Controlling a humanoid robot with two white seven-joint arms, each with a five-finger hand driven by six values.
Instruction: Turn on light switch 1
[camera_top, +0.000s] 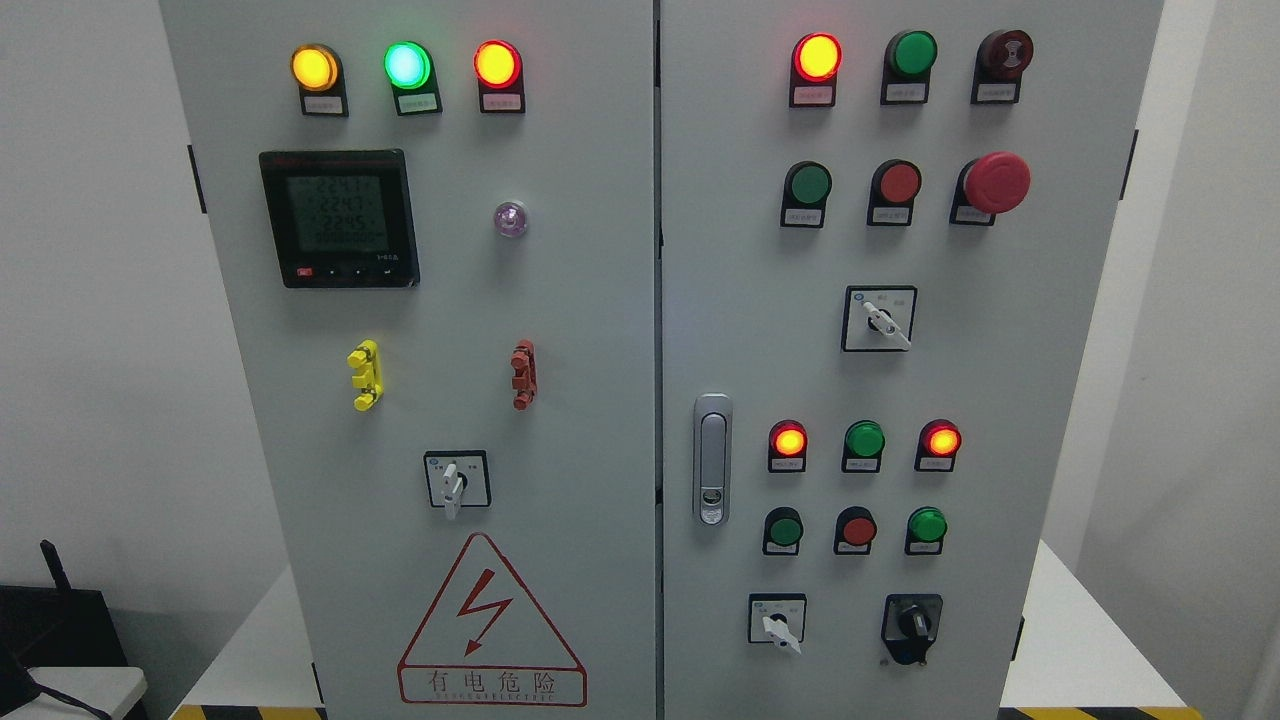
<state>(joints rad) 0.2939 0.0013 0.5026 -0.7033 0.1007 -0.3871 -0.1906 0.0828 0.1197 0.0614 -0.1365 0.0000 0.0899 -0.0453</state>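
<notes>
Grey cabinet (600, 300) on white platform (1080, 650), white walls (90, 300); hand state unknowable, neither visible.

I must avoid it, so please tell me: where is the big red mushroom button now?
In the head view, the big red mushroom button is on the right door, upper right, beside a flat red button and below a dark red lamp.

Nothing of the robot's body in frame: no colour, casing, cable, screw or marking to log. Only doubtful items sit in the lower-left corner: dark boxy shape (62, 625) with a thin black stalk rising from it, and a pale rounded piece (85, 690) below, crossed by a black cable. Cannot tell whether either belongs to the robot.
</notes>
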